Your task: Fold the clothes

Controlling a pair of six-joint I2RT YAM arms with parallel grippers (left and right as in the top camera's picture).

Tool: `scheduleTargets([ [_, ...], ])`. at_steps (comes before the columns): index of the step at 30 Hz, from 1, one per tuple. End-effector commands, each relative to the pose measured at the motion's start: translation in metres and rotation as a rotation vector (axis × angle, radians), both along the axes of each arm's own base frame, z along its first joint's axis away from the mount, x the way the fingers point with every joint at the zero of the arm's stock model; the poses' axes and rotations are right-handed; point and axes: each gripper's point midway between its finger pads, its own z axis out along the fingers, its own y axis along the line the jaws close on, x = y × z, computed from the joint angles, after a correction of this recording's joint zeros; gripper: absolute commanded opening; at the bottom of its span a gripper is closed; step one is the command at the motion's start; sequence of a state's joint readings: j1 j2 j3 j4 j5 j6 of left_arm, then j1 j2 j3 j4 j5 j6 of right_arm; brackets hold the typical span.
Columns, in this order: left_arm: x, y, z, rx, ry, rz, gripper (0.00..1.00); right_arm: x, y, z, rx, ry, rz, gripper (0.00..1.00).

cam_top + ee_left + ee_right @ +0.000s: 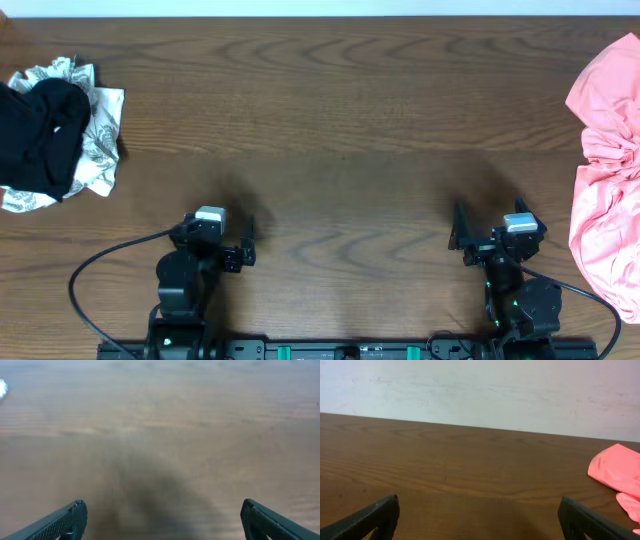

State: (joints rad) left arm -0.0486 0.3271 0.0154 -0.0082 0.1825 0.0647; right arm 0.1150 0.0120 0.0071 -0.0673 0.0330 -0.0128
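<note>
Overhead view: nothing's started yet, far as I can judge. Both arms sit at the near edge of the table (330,110). The left gripper (247,243) is at abt 7 o'clock and the right gripper (460,235) at abt 5 o'clock, each w/ fingers spread wide apart and nothing between them. The wrist views agree: only bare wood shows between the fingers on both sides.

The clothes are all out at the edges. At 9–10 o'clock a black garment (45,135) lies bunched on top of a white-grey patterned piece (100,140), the two touching and the patterned one poking out round it. At 3 o'clock a pink tee (605,170) lies crumpled, running off the right edge of the picture. The right wrist view catches a corner of it at its own 3–4 o'clock. There's no cloth mid-table, so nothing's laid out flat.

Step in hand, I'd say, is the very first: fetching a garment. The next move prob. calls for one arm to reach its nearest heap, left toward the black one or right toward the pink. It should pinch the top layer only and drag it to the centre, where both grippers can work. It then needs spreading flat before any fold. The black one sits on the patterned piece, so a deep pinch could lift both. Can't tell from here where a hem or sleeve is.
</note>
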Motion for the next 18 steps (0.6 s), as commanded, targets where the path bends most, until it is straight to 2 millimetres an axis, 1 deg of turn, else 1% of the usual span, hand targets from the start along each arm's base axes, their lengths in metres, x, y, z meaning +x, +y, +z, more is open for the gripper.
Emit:
scheduleTargets([
  [1, -0.003, 0.004, -0.002, 0.048, -0.013, 0.001, 0.98, 0.0, -0.002, 0.0, -0.018, -0.002, -0.007, 0.99],
  [7, -0.001, 0.009, 0.021, 0.061, -0.116, 0.027, 0.98, 0.0, -0.002, 0.0, -0.018, -0.002, -0.007, 0.99],
  [18, -0.002, 0.009, 0.056, 0.065, -0.274, 0.032, 0.98, 0.0, -0.002, 0.0, -0.018, -0.002, -0.007, 0.99],
])
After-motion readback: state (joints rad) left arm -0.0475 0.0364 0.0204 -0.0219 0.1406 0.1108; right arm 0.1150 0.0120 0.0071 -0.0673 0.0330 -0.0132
